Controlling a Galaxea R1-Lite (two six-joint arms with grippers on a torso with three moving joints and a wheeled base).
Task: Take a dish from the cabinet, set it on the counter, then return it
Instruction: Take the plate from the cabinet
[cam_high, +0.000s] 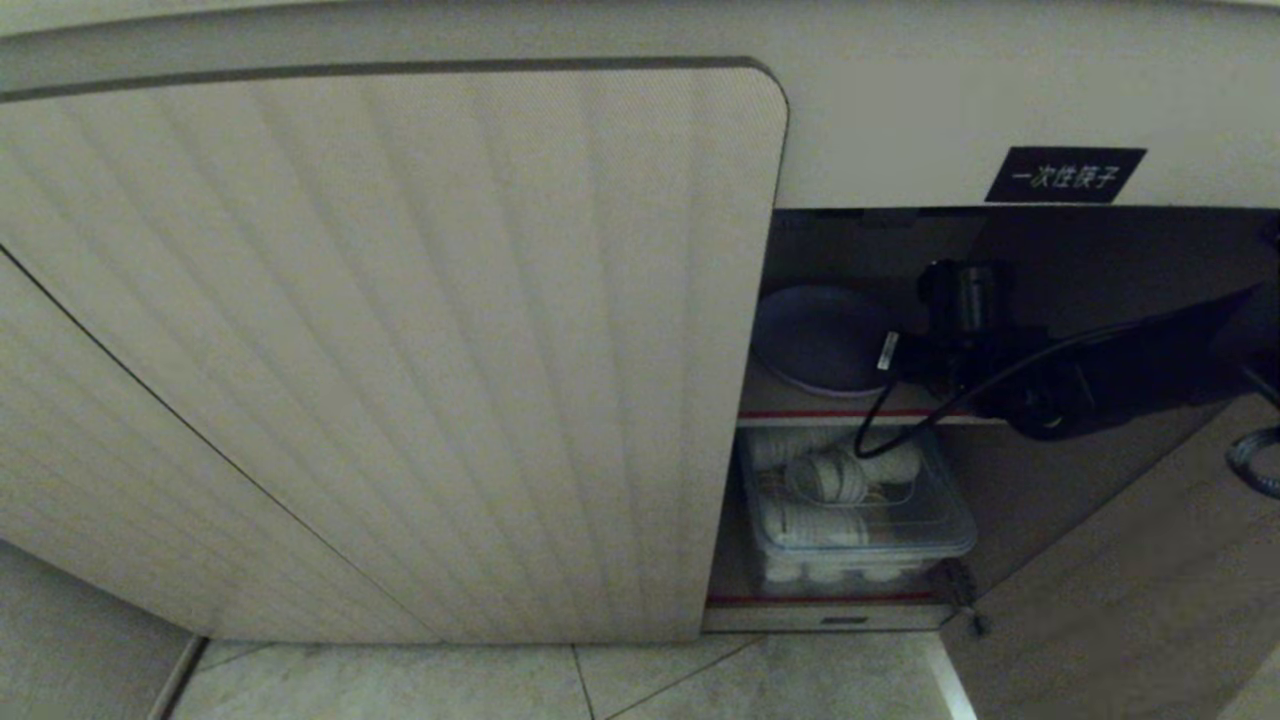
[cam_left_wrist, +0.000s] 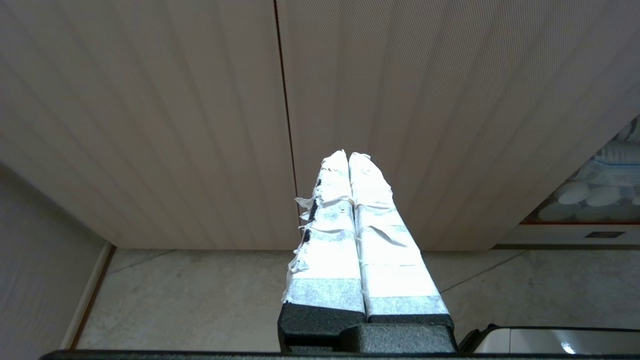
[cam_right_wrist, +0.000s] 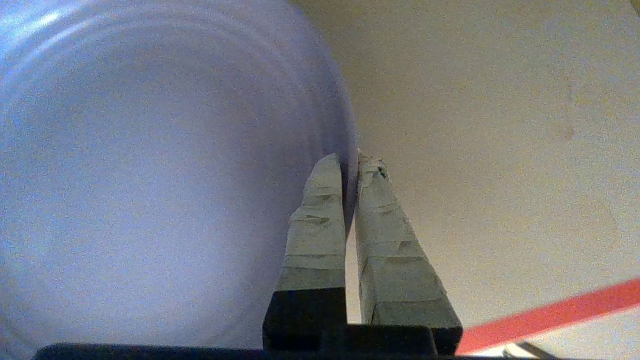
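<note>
Head view: the cabinet (cam_high: 400, 350) fills the frame, its ribbed left door closed, the right side standing open under a small black label (cam_high: 1065, 175) with white characters. On the upper inner shelf (cam_high: 800, 410), at the left of the opening, lies the dish (cam_high: 815, 340), lavender and shallow. The right arm reaches in from the right, dark and hard to read, with a black cable (cam_high: 900, 420) looping down in front of the shelf edge; the right claw (cam_high: 890, 360) sits at the dish's right rim. Below, on the cabinet floor, a clear plastic bin (cam_high: 860, 520) holds pale cups or bowls. Pale floor tiles (cam_high: 700, 685) run along the near edge. Left wrist view: the left claw (cam_left_wrist: 348, 156), its fingers wrapped in white tape, is pressed together with nothing between, hanging in front of the closed ribbed doors above the floor tiles; the bin shows at the far right edge. Right wrist view: the right claw (cam_right_wrist: 350, 160) is clenched on the dish's (cam_right_wrist: 150, 175) rim, one taped finger on each face of the edge, only a thin gap showing lower down. The dish fills the left half of the frame, the beige shelf surface (cam_right_wrist: 500, 150) lies beyond on the right, and a red strip (cam_right_wrist: 550, 312) marks the shelf's near edge.
</note>
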